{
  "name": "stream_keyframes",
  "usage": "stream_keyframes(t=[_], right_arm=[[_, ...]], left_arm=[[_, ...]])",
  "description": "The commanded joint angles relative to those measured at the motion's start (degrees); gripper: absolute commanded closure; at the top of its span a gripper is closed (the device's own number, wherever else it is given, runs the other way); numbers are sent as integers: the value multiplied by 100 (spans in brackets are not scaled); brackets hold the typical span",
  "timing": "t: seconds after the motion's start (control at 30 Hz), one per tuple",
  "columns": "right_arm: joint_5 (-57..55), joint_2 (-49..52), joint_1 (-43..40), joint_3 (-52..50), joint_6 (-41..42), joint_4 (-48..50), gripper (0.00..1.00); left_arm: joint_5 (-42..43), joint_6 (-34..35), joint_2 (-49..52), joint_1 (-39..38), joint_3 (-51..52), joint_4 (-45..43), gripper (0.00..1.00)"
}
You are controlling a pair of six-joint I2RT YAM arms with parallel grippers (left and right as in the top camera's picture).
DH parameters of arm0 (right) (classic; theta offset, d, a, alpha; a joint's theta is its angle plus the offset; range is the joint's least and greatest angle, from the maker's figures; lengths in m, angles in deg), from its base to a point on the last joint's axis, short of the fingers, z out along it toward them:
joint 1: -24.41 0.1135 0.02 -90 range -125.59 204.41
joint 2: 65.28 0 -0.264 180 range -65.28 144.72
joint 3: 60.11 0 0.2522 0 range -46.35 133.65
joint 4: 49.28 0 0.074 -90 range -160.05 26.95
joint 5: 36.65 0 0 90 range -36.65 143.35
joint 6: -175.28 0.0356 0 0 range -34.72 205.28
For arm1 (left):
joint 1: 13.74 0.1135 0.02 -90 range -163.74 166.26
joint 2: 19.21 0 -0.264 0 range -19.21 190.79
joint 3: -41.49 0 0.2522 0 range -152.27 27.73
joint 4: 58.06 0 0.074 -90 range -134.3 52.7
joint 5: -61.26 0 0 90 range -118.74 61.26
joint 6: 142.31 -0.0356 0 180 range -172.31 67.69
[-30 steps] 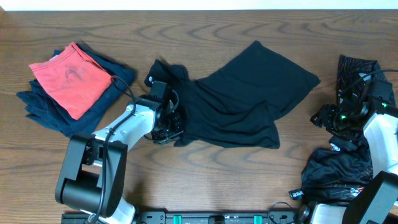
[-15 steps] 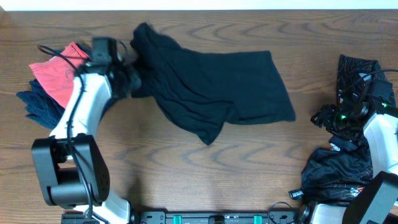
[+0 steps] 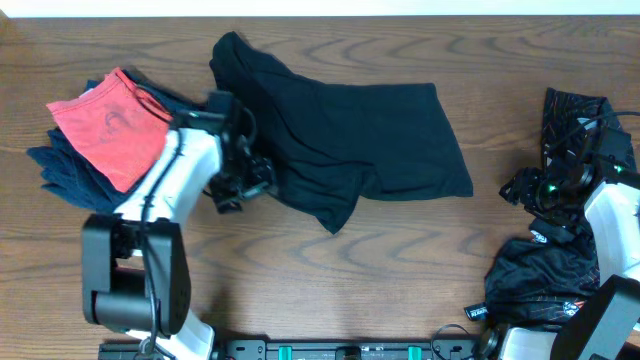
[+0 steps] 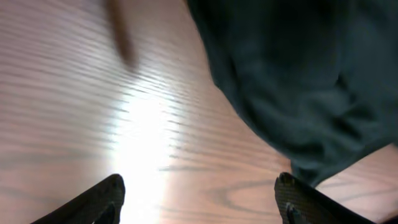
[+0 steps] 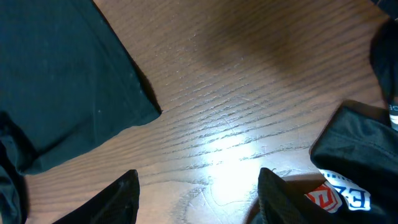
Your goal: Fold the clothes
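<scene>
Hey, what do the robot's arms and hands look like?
Both arms are white links with black joints and cables. The left arm has a black base; the right arm shows a green light. The left hand and right hand have dark tapered fingers.

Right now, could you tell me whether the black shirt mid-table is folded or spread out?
Spread out, unfolded: the black shirt lies loose and rumpled across the table, one corner bunched at its upper left.

Red-and-white printed logo (image 5: 339, 198) on the black garment (image 5: 364, 146) (letters cut off, unreadable), no other legible text
</scene>
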Motion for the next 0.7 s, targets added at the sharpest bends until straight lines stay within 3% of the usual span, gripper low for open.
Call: stream_keyframes(t=[0.0, 0.17, 0.27, 0.5, 0.6, 0.67], right_arm=[[2, -39, 44, 22, -74, -28, 40], [2, -39, 44, 22, -76, -42, 40], [2, -39, 44, 22, -74, -46, 40], [2, -39, 44, 22, -74, -46, 41], [2, -39, 44, 22, -74, -48, 41], [2, -39, 44, 22, -74, -50, 40]], left_arm=[[50, 278, 28, -343, 505, -511, 22], [28, 636, 39, -597, 1248, -2120, 23], [28, 734, 61, -616, 1427, -2660, 23], [28, 955, 90, -616, 1438, -2798, 28], [28, 1178, 133, -629, 1443, -2844, 43], [26, 1215, 164, -658, 1462, -2879, 45]])
